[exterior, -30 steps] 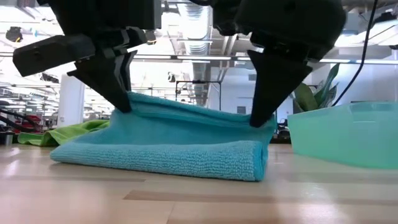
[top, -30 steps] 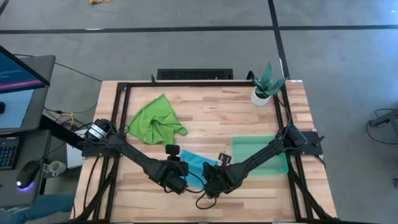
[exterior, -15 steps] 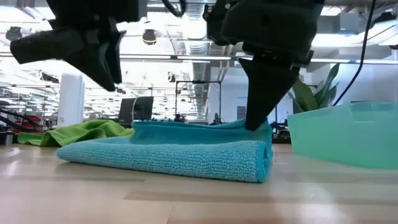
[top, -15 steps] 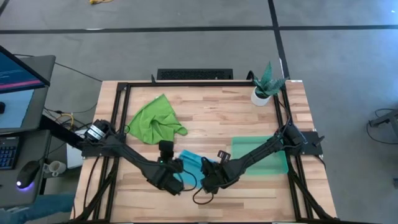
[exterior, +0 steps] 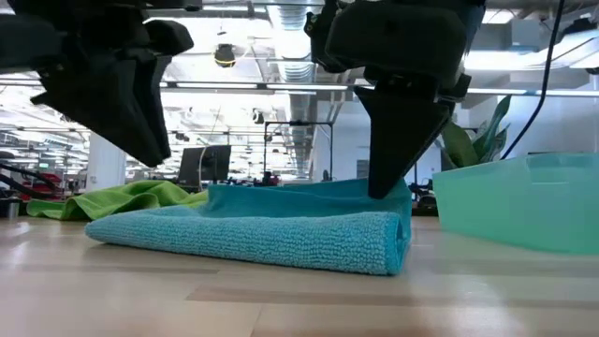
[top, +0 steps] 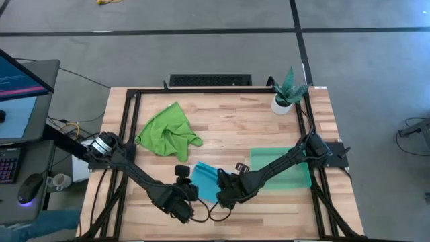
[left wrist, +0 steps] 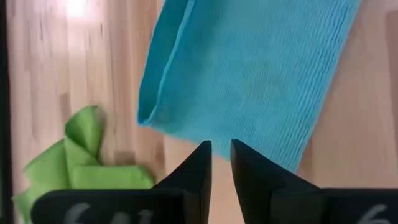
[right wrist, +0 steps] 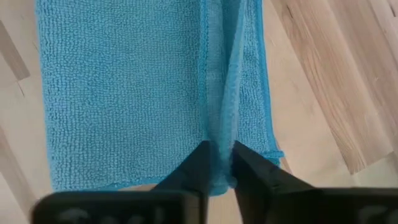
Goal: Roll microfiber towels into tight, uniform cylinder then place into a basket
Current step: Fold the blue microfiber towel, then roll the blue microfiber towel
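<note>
The blue towel (exterior: 253, 229) lay folded flat near the front middle of the wooden tabletop (top: 235, 121), a rounded fold along one side and a raised ridge of cloth along its top. The right pincer (right wrist: 216, 163) pointed down at that ridge near the towel's right end, and its two fingers (right wrist: 193, 163) stood a narrow gap apart with the ridge loose between them, so it was letting go of the blue towel. The left pincer (left wrist: 221, 163) hung above the tabletop just off the towel's left end, clear of the cloth; its fingers were close together with only a slim gap and nothing between them, though from the side view it was hard to tell exactly how far apart they stood, so I took it as released. The green towel (top: 166, 129) lay crumpled farther back on the left side of the tabletop, well apart from both arms. The basket (exterior: 519, 201) sat on the right side, near the blue towel, partly under the right arm when seen from above
</note>
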Action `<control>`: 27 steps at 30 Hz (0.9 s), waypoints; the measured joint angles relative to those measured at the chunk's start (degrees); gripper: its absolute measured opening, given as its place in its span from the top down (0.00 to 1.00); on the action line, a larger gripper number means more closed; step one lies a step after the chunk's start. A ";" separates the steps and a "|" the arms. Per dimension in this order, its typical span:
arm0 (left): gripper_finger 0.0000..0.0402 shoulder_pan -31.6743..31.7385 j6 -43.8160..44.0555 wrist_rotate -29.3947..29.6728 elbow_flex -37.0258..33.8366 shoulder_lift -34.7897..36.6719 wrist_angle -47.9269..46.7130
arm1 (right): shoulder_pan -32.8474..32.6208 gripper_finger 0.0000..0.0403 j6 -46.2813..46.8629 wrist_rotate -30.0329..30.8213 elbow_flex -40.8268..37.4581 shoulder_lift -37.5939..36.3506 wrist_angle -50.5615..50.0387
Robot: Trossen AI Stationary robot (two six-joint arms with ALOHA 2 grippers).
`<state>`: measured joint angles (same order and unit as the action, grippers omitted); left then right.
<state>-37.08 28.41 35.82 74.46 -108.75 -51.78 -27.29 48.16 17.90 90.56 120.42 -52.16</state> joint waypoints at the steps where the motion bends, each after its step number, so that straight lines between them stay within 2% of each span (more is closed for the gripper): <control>1: 0.89 0.00 0.27 0.81 -0.39 0.00 0.27 | 0.02 0.74 0.33 -0.43 0.00 0.00 -0.16; 8: 0.96 0.23 1.70 3.65 -0.43 0.22 0.17 | -0.03 0.62 1.34 -0.84 0.36 -1.35 -3.28; 13: 0.99 0.22 1.68 3.65 0.30 0.65 0.15 | -1.10 0.61 -0.17 0.32 2.74 -3.29 -10.02; 17: 1.00 0.21 2.36 4.73 0.46 2.40 0.29 | -4.03 0.64 -0.27 2.06 2.91 -4.28 -9.92; 21: 1.00 0.22 2.56 5.39 0.48 3.84 0.97 | -7.83 0.67 -0.16 6.40 2.69 -4.25 -5.82; 27: 1.00 0.33 0.70 5.55 0.50 4.33 1.31 | -11.42 0.69 -0.13 7.86 0.72 -3.94 5.34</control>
<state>-36.75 29.10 41.36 74.96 -104.42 -50.47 -38.71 48.03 25.76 91.29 116.48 -46.82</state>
